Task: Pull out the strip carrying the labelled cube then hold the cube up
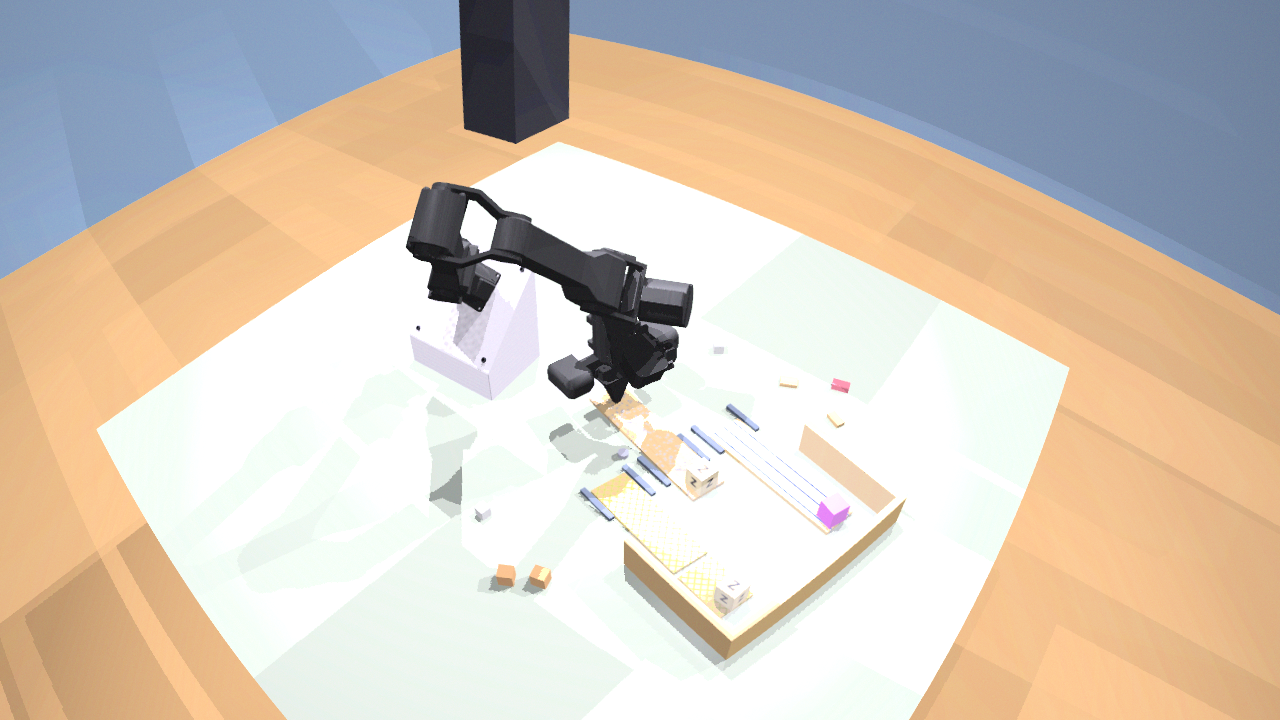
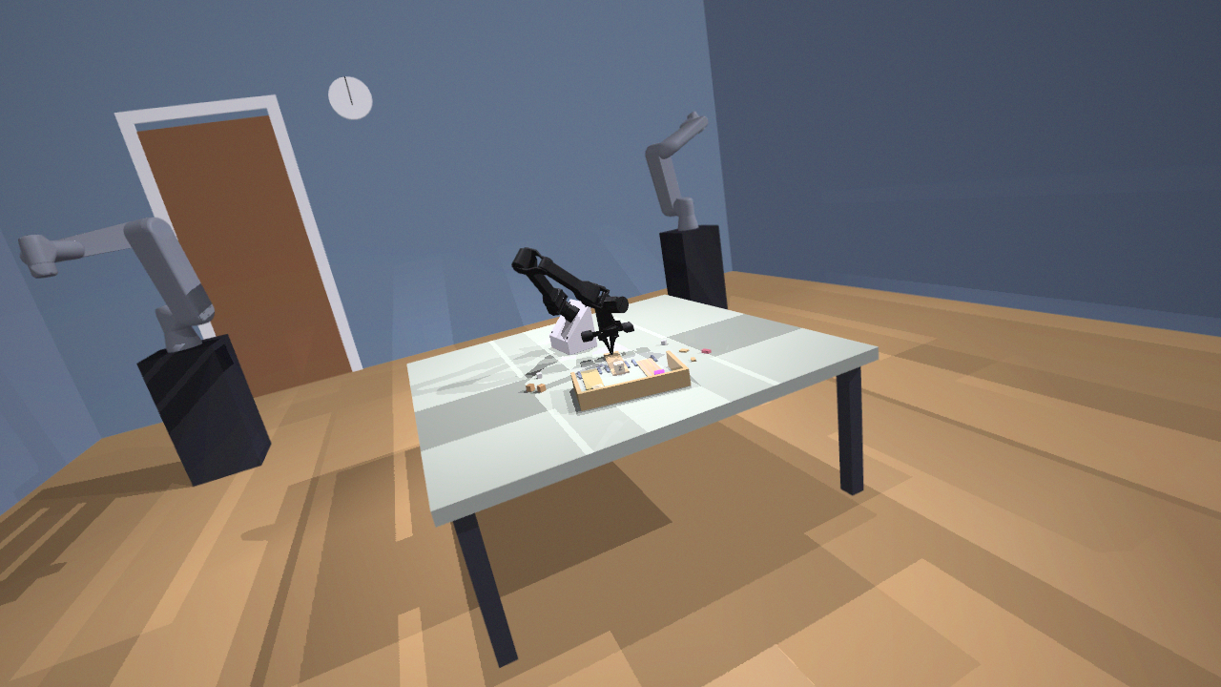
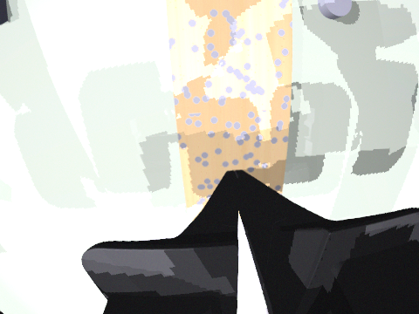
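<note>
Jaws closed with nothing between them, tips pressing the dotted strip's [image 3: 233, 99] near end. Only top view shows the cube [image 1: 702, 480] riding its far end.

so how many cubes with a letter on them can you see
2: one labelled cube on the dotted strip that the shut gripper presses on, another on the hatched strip near the tray's front wall.

The dotted orange strip [image 1: 657, 440] is laid flat, extending out of the open side of the wooden tray [image 1: 810, 582]. The labelled cube [image 1: 702, 479] is seated upright on the strip's tray-side end.
</note>
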Controlling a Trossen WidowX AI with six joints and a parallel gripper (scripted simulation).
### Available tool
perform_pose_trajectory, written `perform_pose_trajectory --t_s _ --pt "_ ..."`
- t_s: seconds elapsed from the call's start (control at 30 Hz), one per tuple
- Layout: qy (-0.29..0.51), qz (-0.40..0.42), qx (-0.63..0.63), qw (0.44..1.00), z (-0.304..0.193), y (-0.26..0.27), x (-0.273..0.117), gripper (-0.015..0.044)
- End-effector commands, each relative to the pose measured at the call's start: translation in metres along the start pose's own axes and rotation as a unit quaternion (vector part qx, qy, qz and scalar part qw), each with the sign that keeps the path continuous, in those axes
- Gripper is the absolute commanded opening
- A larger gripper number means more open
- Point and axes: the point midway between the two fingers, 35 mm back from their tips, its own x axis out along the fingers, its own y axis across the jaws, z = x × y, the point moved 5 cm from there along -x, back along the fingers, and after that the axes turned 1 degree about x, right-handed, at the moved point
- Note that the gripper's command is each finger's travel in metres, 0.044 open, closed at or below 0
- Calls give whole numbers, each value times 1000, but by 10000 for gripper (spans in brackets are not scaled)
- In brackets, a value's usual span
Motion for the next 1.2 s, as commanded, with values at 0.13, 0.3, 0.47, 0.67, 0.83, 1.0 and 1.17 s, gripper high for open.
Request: perform_pose_trajectory --t_s 0.13,0.3,0.47,0.67,0.83,1.0,1.17 --pt "18 -3 -3 1000 -9 -4 5 0" --pt "18 -3 -3 1000 -9 -4 5 0" --pt "18 -3 -3 1000 -9 -4 5 0" --pt "18 -3 -3 1000 -9 -4 5 0" --pt "18 -3 -3 1000 -9 -4 5 0" --pt "2 1 -1 1000 -1 0 -2 0" --pt "17 -1 -2 1000 3 1 -41 0"
